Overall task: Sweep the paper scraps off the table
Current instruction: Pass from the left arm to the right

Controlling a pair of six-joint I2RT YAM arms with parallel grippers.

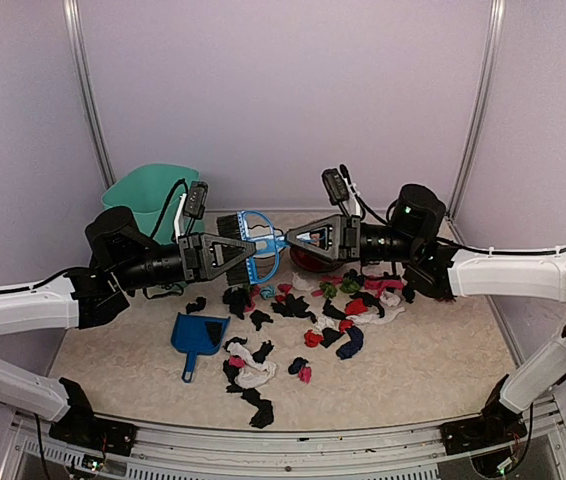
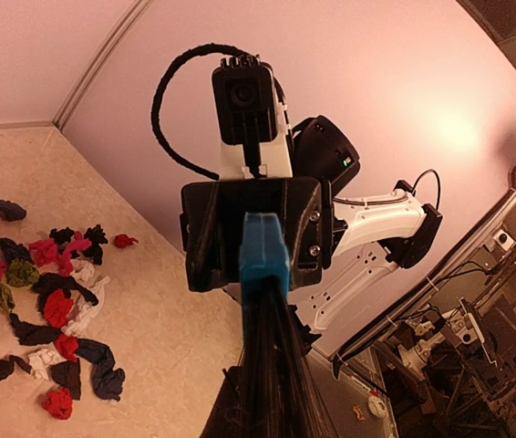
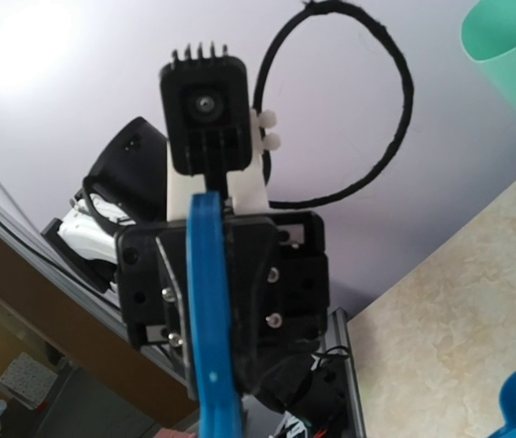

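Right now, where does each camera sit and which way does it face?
Top external: above and behind the bases, looking down on the table; both arms show, left gripper and right gripper either side of the brush.
Left wrist: looks along the brush at the right gripper, paper scraps left; own fingers unclear.
Right wrist: looks back along the brush at the left gripper.
Shared: both wrist views show the blue handle.

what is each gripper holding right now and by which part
The left gripper holds the blue hand brush near its bristle end. The right gripper has the handle's tip between its jaws; whether it grips yet cannot be told.
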